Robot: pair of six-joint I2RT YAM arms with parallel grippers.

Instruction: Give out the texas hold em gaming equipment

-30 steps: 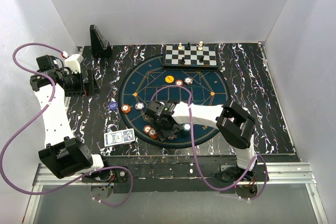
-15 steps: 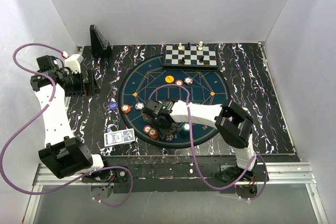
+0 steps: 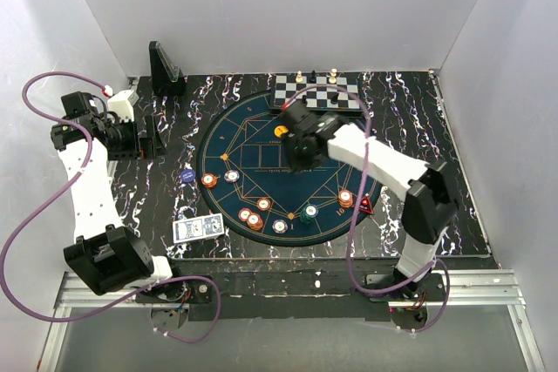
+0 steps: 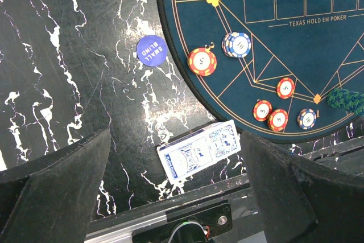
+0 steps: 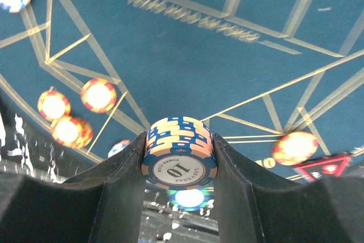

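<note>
My right gripper (image 3: pixel 299 147) hangs over the far middle of the round mat (image 3: pixel 244 141), shut on a stack of blue-and-pink "10" poker chips (image 5: pixel 179 153) held edge-on between the fingers (image 5: pixel 119 180). Orange chips (image 3: pixel 209 180), a white-pink chip (image 3: pixel 231 175), a teal chip (image 3: pixel 309 213) and a red triangular marker (image 3: pixel 366 206) lie on the mat. A deck of blue-backed playing cards (image 4: pixel 199 151) sits on the black table near the front edge. My left gripper (image 4: pixel 175 140) is open, high above the deck, at the table's left side (image 3: pixel 122 135).
A chessboard (image 3: pixel 316 91) with pieces stands at the mat's far edge, just behind my right gripper. A blue "small blind" disc (image 4: pixel 151 50) lies left of the mat. A black stand (image 3: pixel 164 69) is at the back left. White walls enclose the table.
My right gripper closed on the chip stack at the mat's near side and carried it up toward the mat's far middle. The left arm has not moved.
</note>
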